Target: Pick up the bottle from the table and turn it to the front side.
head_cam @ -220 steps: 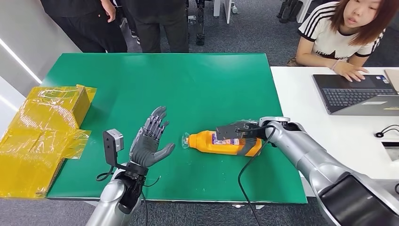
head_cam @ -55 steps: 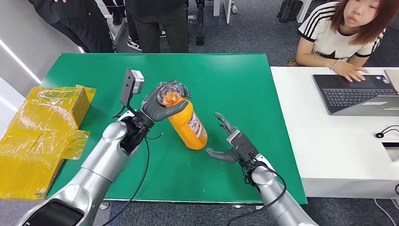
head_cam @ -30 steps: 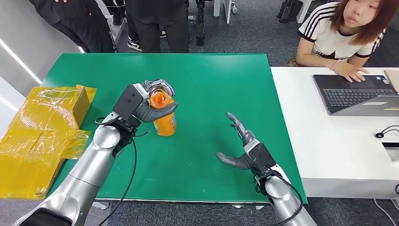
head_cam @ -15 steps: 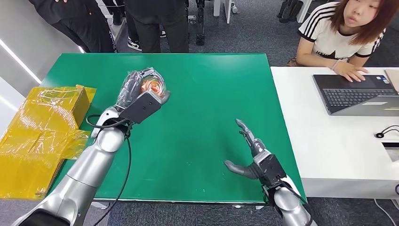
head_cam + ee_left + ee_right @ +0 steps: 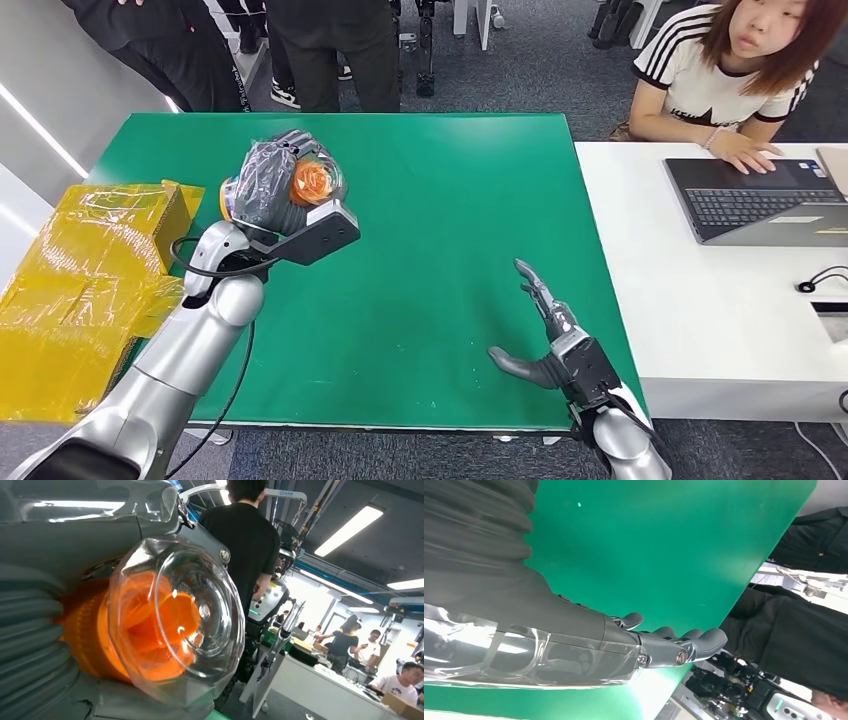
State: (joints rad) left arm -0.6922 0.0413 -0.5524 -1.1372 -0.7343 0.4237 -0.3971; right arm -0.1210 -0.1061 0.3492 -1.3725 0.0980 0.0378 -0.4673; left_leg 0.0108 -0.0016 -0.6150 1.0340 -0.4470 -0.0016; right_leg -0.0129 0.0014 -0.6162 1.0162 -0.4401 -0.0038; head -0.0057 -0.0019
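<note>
Green covers the desk [image 5: 450, 200] from edge to edge, and beside it stands a white desk [image 5: 740, 300] with a laptop [image 5: 760, 200] on it, a seated person [image 5: 735, 70] resting a hand near the keyboard. On the other side of the green desk sits a stack of yellow wrapped boxes [image 5: 85, 280], and more people in dark clothes [image 5: 250, 50] stand beyond the far edge. From the head view, the left robot hand [image 5: 268, 185] is raised above the green desk, on the side nearest the yellow boxes, with its fingers wrapped around the orange bottle [image 5: 312, 182]. The bottle is clear of the surface and its clear cap end faces up toward the camera. The right robot hand [image 5: 555, 340] hovers low near the green desk's near edge, on the side toward the white desk, fingers spread apart and holding nothing.

Up close in the left wrist view, the bottle [image 5: 165, 620] sits tight against the left robot hand [image 5: 40, 645], its clear faceted cap over the orange top pointing outward, with a person in a black shirt [image 5: 250, 545] standing behind it.

In the right wrist view, the right robot hand [image 5: 589, 635] stretches over the green desk [image 5: 664, 545] with its fingers [image 5: 704, 642] extended and nothing between them.
</note>
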